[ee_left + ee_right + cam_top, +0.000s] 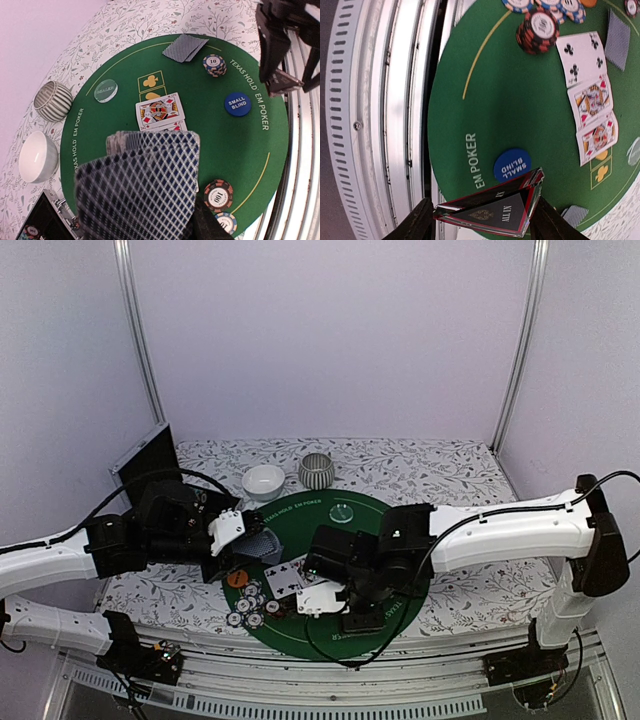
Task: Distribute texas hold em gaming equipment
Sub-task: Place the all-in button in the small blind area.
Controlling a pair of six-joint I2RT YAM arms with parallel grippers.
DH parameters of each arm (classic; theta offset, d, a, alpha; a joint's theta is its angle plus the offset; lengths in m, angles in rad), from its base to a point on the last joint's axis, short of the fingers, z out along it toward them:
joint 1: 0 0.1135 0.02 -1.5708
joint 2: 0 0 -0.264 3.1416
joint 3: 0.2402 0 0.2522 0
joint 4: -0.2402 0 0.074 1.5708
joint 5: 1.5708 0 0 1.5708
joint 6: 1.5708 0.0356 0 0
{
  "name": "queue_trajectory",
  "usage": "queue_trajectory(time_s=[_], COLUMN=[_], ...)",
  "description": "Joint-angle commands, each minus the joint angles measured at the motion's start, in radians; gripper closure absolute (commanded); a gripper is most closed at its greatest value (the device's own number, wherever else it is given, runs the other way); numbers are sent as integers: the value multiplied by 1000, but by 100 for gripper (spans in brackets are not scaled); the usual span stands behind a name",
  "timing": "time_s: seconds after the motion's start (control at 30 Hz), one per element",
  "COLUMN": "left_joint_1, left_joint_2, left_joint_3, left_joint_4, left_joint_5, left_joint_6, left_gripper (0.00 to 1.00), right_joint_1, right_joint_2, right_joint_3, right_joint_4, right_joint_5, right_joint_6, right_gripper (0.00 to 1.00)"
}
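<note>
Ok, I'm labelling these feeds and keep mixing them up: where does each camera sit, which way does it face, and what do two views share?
Top external: above and behind the left arm and right arm, both in view, facing down onto the green mat.
Left wrist: on the left arm, looking down past its held card deck at the mat; one dark finger shows.
Right wrist: on the right arm, facing the mat's near edge; both fingers clamp the ALL IN triangle.
Shared: both wrist views show the SMALL BLIND disc.

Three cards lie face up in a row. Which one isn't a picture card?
The end card next to the chip stack: it shows only black clubs, while the other two cards carry colourful court figures.
</note>
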Motion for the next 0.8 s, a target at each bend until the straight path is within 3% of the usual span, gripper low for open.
queue_trajectory(time_s=[0.0, 0.3, 0.47, 0.67, 0.77], left_joint_1=[-1, -1, 1, 0, 0], left_joint_2=[-8, -31, -28, -24, -27], left_joint_3=[9, 5, 6, 8, 0], left_joint_4=[7, 6, 6, 4, 12], left_joint_5=[3, -5, -15, -9, -6], left_joint_6=[-7, -5, 1, -2, -1], left_gripper=[62, 62, 62, 62, 62], right_joint_1=[-118, -435, -494, -500, -536], right_joint_2=[-60, -114, -174, -70, -75], right_joint_3=[-51, -31, -103, -40, -75], right_joint_4=[-46, 5, 37, 3, -20], right_joint_5=[49, -16, -89, -63, -49], right_joint_6=[172, 319, 411, 399, 472], right_gripper=[43, 46, 46, 46, 46])
